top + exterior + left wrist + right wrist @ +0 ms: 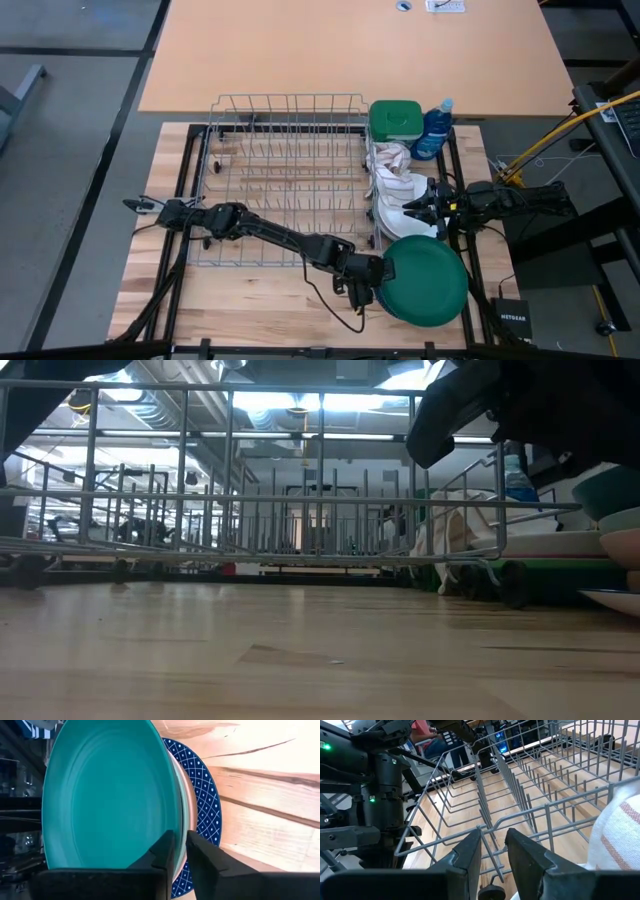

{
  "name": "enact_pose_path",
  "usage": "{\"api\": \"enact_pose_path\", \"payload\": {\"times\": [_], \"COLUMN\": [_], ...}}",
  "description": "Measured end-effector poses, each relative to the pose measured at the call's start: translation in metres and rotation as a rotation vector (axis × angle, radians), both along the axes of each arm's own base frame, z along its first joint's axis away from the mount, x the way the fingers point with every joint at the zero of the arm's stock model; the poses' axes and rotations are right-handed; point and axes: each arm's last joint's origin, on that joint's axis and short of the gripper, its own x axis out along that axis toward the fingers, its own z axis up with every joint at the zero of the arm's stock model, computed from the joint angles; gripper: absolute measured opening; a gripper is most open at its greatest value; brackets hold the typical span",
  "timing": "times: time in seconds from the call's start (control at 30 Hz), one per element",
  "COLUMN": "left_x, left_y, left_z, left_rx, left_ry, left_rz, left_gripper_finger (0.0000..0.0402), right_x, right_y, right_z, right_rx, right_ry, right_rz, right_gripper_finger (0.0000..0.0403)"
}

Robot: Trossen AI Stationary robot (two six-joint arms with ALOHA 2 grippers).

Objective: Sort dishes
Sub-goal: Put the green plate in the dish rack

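Your left gripper (179, 851) has its fingers pinched on the near rim of the dark green plate (428, 279), one finger over the plate's face and the other under the rim. That plate tops a stack at the table's front right, with a pink plate (184, 810) and a navy patterned plate (205, 795) showing beneath its edge. From this grip, the wire dish rack (290, 175) lies back and to the left, across the arm's own reach, its slots running front to back. You will likely need to tip the plate on edge to drop it between the tines.

The rack looks empty of plates. Just right of it lie a beige-and-white cloth (395, 170) and a white plate (395, 213).

Your right gripper (492, 852) waits by the rack's right side, fingers slightly apart, holding nothing.
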Motion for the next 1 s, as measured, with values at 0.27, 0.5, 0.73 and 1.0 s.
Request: {"api": "enact_pose_path", "payload": {"times": [0.27, 0.5, 0.73, 1.0], "left_x": [-0.0018, -0.0016, -0.0002, 0.0015], "left_y": [-0.0014, -0.0035, -0.0029, 0.0024], "left_z": [-0.001, -0.0003, 0.0007, 0.0006], "left_rx": [-0.012, -0.028, -0.035, -0.054], "left_ry": [0.022, 0.013, -0.001, 0.003], "left_rz": [0.016, 0.033, 0.035, 0.028], "left_gripper_finger": [0.0003, 0.0022, 0.0052, 0.0081], "right_x": [0.0, 0.0, 0.0, 0.0], "right_y": [0.0, 0.0, 0.0, 0.0], "right_z": [0.0, 0.0, 0.0, 0.0], "right_rx": [0.0, 0.0, 0.0, 0.0], "right_ry": [0.0, 0.0, 0.0, 0.0], "right_rz": [0.0, 0.0, 0.001, 0.001], "right_gripper_finger": [0.0099, 0.0099, 0.0099, 0.0099]}}
